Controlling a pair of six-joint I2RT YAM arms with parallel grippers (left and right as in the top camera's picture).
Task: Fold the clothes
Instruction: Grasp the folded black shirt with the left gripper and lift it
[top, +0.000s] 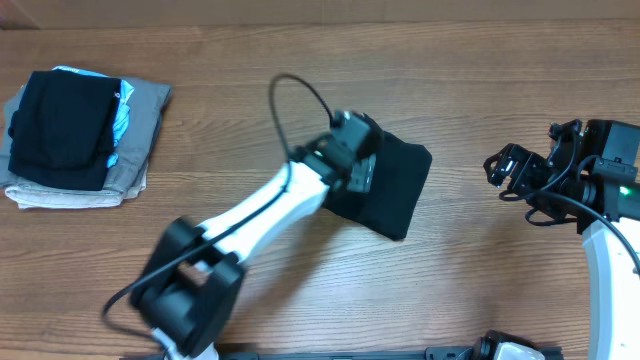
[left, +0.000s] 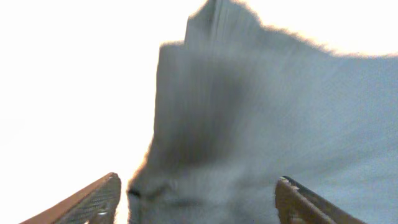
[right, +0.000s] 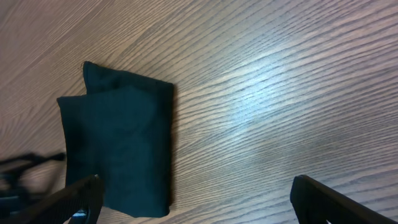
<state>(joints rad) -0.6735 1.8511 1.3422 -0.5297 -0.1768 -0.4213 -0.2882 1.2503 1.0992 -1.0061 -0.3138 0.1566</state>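
A folded black garment lies on the wooden table near the middle. My left gripper hovers over its left edge with fingers spread; in the left wrist view the cloth fills the frame between the open fingers, blurred. My right gripper is open and empty at the right side, above bare table. The right wrist view shows the same garment to the left of its open fingers.
A stack of folded clothes, with a black piece on top over grey and beige ones, sits at the far left of the table. The left arm's cable loops above the garment.
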